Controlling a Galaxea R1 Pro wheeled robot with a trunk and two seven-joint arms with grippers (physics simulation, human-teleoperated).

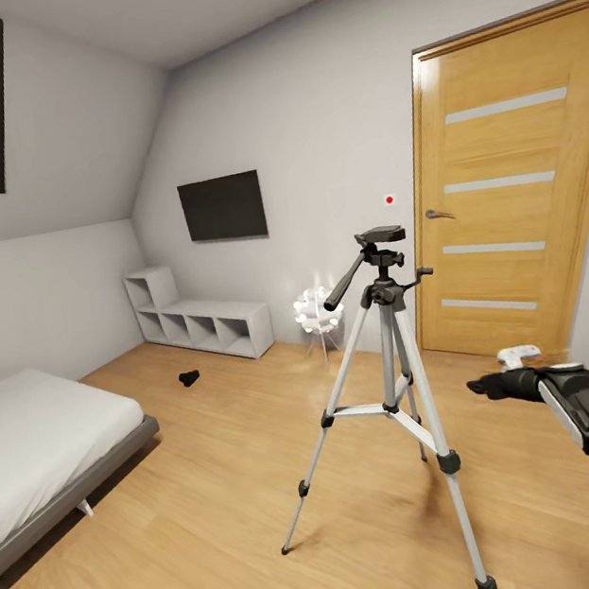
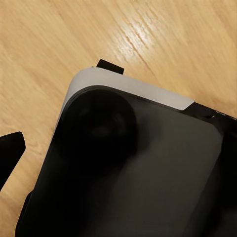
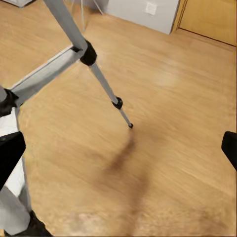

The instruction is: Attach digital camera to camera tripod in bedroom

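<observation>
Silver tripod point(image 1: 400, 382) stands mid-frame, head bare for the camera point(image 1: 189, 377), on the floor. My right tool point(image 1: 490, 385) hangs apart, empty.

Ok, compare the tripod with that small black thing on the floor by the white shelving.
The camera tripod stands tall on three spread silver legs in the middle of the room; the small black object lies low on the wood floor near the white shelf unit. The tripod is far larger and nearer. The object is all black. Both rest on the floor, and the tripod's head is black too.
</observation>
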